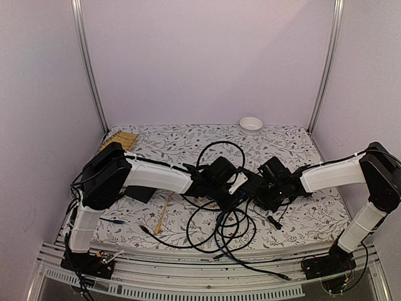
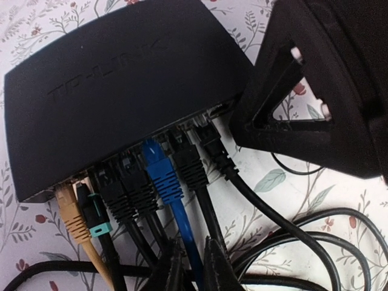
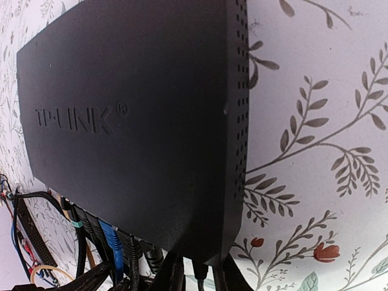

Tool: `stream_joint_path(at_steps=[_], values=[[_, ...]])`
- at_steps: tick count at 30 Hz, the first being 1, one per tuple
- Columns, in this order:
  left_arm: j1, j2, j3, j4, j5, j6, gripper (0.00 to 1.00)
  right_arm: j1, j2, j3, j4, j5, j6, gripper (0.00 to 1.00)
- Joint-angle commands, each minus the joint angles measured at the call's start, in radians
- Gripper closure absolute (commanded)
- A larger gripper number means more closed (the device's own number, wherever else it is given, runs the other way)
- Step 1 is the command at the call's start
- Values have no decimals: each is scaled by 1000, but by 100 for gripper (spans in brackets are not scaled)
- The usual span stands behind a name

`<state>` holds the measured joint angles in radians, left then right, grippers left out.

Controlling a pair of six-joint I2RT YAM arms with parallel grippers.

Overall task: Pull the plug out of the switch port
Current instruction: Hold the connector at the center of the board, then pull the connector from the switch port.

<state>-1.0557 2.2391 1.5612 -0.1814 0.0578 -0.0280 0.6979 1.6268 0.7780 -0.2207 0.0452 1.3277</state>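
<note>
Switch (image 2: pixel 121 91): a flat black TP-LINK box lying label-up on the floral tablecloth (image 3: pixel 315 121), near the middle of the table between my two grippers, its socket edge turned toward my bases. Seven plugs fill that edge in a row: a tan plug (image 2: pixel 71 215) at one end, then a black plug with a teal clip (image 2: pixel 92 213), two black plugs, the blue plug (image 2: pixel 159 170), and two further black plugs (image 2: pixel 189 163); all sit in their sockets. Blue cable (image 2: pixel 180 227): runs from the blue plug straight down between the fingertips of my left gripper (image 2: pixel 193 270), which is closed narrowly on it a little below the plug. My right gripper (image 3: pixel 203 277) is at the switch's socket edge, one openwork black finger (image 2: pixel 303 103) touching the corner of the casing beside the last black plug; its jaws stand slightly open. Loose cable loops (image 1: pixel 219 229) spread from the switch toward the near edge. A white bowl (image 1: pixel 251 123) stands well apart at the far edge.
</note>
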Motion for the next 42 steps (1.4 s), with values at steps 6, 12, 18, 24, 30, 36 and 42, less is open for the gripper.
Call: stream_joint_path(at_steps=[6, 12, 18, 24, 30, 36, 42], values=[[-5, 60, 18, -104, 5, -16, 100, -7, 29, -5, 4, -8, 3, 88], [-5, 59, 25, -104, 11, -16, 100, -7, 34, -4, 8, -16, -4, 95], [-5, 56, 27, -101, 20, -20, 100, -7, 39, -5, 7, -22, -8, 97], [-3, 45, 26, -87, 24, -25, 100, -7, 42, -3, 6, -24, -19, 98], [4, 31, 22, -69, 12, -34, 100, -5, 52, 5, 5, -35, -43, 98], [7, 28, 36, -61, 11, -33, 100, 0, 60, 14, 11, -46, -64, 98], [9, 26, 56, -60, 5, -29, 100, 11, 79, 9, 26, -65, -74, 98]])
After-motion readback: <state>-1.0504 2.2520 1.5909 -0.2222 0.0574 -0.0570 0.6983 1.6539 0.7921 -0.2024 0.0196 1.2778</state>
